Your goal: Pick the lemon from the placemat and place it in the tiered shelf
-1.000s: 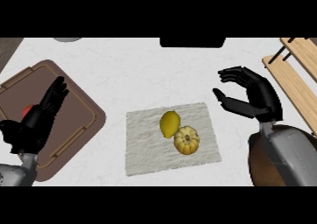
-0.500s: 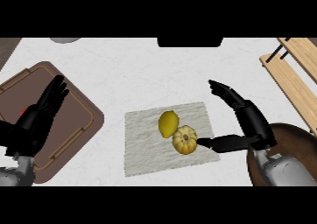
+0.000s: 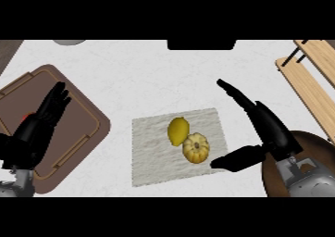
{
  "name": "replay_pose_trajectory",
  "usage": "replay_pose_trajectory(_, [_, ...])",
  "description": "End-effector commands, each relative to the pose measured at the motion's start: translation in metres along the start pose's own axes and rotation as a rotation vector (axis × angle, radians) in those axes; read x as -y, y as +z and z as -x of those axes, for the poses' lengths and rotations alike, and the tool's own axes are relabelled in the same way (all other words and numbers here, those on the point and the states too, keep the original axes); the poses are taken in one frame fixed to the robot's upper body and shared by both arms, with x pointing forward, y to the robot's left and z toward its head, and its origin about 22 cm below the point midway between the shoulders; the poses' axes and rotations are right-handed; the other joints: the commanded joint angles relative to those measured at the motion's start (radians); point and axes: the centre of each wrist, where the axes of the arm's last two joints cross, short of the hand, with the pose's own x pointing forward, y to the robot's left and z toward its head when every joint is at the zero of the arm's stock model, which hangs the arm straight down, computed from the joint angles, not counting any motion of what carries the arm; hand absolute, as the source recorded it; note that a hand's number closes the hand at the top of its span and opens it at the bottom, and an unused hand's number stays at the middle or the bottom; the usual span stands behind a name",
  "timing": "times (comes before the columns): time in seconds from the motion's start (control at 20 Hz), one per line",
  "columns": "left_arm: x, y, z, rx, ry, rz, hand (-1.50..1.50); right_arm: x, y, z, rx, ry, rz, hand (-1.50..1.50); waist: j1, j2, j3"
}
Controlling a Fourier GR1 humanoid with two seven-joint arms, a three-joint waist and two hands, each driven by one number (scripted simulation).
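Table [image 3: 150,78]: pale top fills most of the frame. Brown tray [image 3: 81,139] at left edge, under the left forearm. Tiered shelf [image 3: 313,83], light wood slats on a dark frame, upper right of the frame; nothing visible on it. Placemat [image 3: 153,159], off-white, centre, slightly below the middle. Right hand [image 3: 266,125] sits right of the placemat: fingers straight and pointing toward the upper left, thumb [image 3: 232,159] stretched over the mat's right edge, holding nothing. Left hand [image 3: 44,120] rests open over the tray, fingers straight and up. Small pale-orange squash [image 3: 196,148] lies on the mat, touching the lemon [image 3: 177,130] at its upper left. Judgement: task barely begun; lemon ungrasped, so grasp, lift, carry to shelf and release all remain.
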Motion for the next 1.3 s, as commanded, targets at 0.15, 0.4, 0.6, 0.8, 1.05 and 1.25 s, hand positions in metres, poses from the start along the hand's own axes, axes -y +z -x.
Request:
replay_pose_trajectory(0.15, [-0.002,0.000,0.007,-0.003,-0.008,0.007,0.00,-0.023,-0.019,-0.023,-0.090,0.081,-0.082,-1.50,0.003,0.003,0.001])
replay_pose_trajectory(0.4, [0.002,-0.015,-0.012,0.003,-0.002,0.007,0.00,-0.039,-0.043,-0.039,-0.148,0.229,-0.105,-1.50,0.004,0.003,0.001])
replay_pose_trajectory(0.6, [0.008,-0.009,-0.003,-0.005,0.002,-0.008,0.00,-0.057,-0.055,-0.052,-0.181,0.296,-0.124,-1.50,0.005,0.003,0.001])
replay_pose_trajectory(0.8, [0.005,-0.012,0.003,-0.004,0.014,0.004,0.00,-0.080,-0.055,-0.046,-0.203,0.305,-0.140,-1.50,0.001,0.003,0.001])
replay_pose_trajectory(1.05, [-0.001,-0.010,-0.010,0.012,0.002,0.001,0.00,-0.090,-0.061,-0.050,-0.231,0.340,-0.205,-1.50,0.002,0.003,0.001])
replay_pose_trajectory(1.25, [-0.005,-0.012,0.004,-0.011,0.003,0.011,0.00,-0.089,-0.055,-0.022,-0.306,0.369,-0.301,-1.50,-0.001,0.003,0.001])
